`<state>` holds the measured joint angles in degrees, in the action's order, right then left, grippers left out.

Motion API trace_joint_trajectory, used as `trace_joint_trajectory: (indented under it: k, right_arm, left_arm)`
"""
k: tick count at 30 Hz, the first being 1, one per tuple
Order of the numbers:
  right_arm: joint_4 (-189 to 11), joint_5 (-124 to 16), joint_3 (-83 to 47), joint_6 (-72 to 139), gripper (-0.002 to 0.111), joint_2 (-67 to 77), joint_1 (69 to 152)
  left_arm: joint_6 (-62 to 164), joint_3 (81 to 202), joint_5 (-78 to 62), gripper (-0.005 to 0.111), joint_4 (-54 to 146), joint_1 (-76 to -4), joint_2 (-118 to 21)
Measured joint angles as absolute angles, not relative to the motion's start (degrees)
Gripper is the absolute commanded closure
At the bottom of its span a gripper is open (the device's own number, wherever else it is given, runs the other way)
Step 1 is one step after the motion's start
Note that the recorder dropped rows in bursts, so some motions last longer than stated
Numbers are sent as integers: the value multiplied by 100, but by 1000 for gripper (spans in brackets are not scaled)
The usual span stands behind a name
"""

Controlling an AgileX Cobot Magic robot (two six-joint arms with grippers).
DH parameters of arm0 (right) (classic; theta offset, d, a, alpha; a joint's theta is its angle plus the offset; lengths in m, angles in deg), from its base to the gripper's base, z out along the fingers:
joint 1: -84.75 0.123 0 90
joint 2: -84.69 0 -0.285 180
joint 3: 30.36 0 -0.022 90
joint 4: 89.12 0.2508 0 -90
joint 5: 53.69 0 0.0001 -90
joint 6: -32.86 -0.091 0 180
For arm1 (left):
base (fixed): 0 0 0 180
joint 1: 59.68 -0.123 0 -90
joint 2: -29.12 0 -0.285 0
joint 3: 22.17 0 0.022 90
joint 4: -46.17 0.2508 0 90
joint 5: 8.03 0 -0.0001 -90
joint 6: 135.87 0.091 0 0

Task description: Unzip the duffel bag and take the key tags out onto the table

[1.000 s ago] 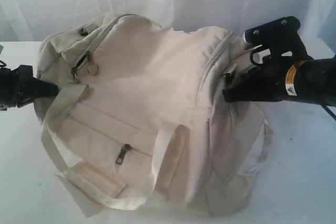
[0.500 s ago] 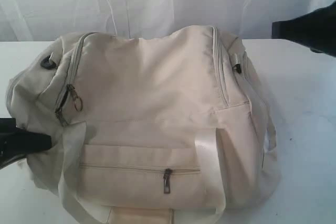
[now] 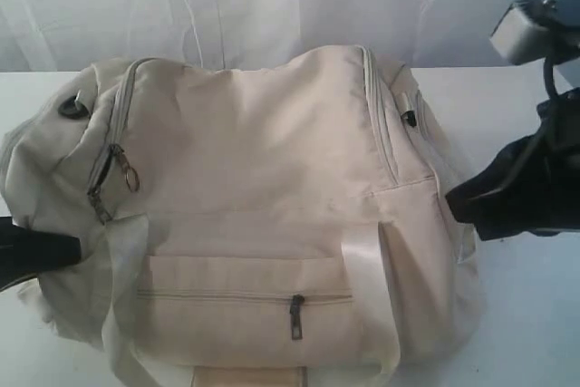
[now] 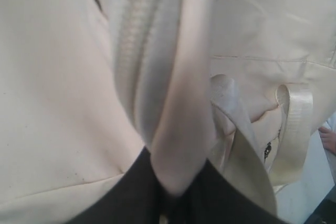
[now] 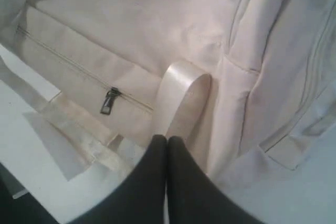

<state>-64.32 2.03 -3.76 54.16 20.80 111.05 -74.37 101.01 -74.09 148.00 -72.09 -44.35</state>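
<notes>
Across most of the white counter [image 3: 530, 333] sprawls the cream duffel bag [image 3: 263, 160], its front pocket turned toward the exterior camera. The front pocket's zip is closed: its dark pull [image 3: 294, 314] sits along its track, and a second pull with a metal ring [image 3: 127, 176] hangs on the bag's left end, where the zip is slightly open. The key tags are not visible anywhere, so I judge they are inside a zipped compartment. My left end effector [image 4: 176, 195] is clenched on a raised fold of the bag's fabric just beside a pale zip track. I read that grip as an anchor, meant to keep the soft cloth taut so a slider can run instead of bunching. My right end effector [image 5: 167, 141] has its two dark fingers pressed together with nothing between them. It hangs just beside the bag's right end, near a glossy pale strap loop [image 5: 184, 98]. Unzipping has not begun. The next move, I think, calls for those fingers to part and pinch a pull.
</notes>
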Motion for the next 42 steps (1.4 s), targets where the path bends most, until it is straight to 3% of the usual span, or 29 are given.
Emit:
trace_joint_trajectory:
  k: [6, 10, 13, 16, 18, 20, 28, 34, 42]
  right_arm:
    - [-6469, -114, -376, 5510, 107, 2080, 11105]
    - [-6481, -402, -376, 5510, 94, 2080, 11105]
    - [-6481, -569, -376, 5510, 74, 2080, 11105]
    - [-6481, -746, -376, 5510, 48, 2080, 11105]
    - [-6481, -843, -376, 5510, 39, 2080, 11105]
    - [-6425, -973, -376, 5510, 37, 2080, 11105]
    - [-5218, -1390, -376, 6726, 38, 2053, 11105]
    - [-3619, -1588, -376, 8615, 38, 1618, 11480]
    - [-3294, -2320, -376, 9887, 38, 358, 12266]
  left_arm:
    - [-7527, 10086, -7409, 107, 14932, -7209, -4143]
    - [-7540, 10086, -7409, 104, 14946, -7209, -4143]
    - [-7505, 10086, -7409, 89, 14946, -7209, -4143]
    - [-7464, 10086, -7423, 60, 14946, -7209, -4140]
    - [-7448, 10086, -7477, 38, 14895, -7221, -4107]
    - [-7448, 10086, -7586, 29, 14820, -7221, -4092]
    - [-7313, 10086, -7580, 48, 14743, -7221, -4066]
    - [-6730, 10086, -7245, 48, 14083, -7221, -4066]
    - [-6009, 10097, -6635, 48, 13536, -7221, -4066]
